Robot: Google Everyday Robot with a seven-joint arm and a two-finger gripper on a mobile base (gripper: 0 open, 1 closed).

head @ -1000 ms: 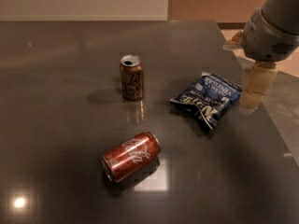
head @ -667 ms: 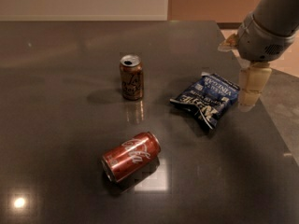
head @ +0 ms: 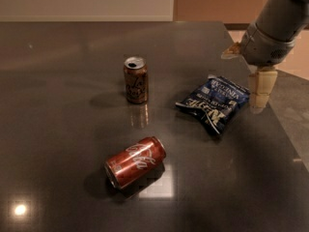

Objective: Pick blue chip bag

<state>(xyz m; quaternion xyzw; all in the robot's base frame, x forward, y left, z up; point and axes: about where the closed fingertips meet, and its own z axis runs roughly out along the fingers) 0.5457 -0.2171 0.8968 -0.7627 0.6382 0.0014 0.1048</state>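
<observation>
The blue chip bag [head: 215,103] lies flat on the dark table [head: 58,129], toward 3 o'clock from the tabletop's middle and close to the right edge. Its long axis runs on a diagonal, with the far end toward about 1 o'clock and the near end toward about 7 o'clock. The white lettering crosses that axis, and the smaller print sits at the far end. The foil is crinkled, and one corner juts out toward 9 o'clock.

The gripper [head: 258,103] hangs from the grey arm [head: 273,30], which enters from the upper right. It is at 3 o'clock of the bag, just beside the bag's right corner and pointing down at the table. Whether the gripper touches the bag cannot be told, but it is spread wide.

An upright brown can [head: 135,79] with an opened top stands at 9 o'clock of the bag, well apart from it. A red cola can [head: 135,162] lies on its side at 7 o'clock of the bag, its length running from 2 to 8 o'clock.
</observation>
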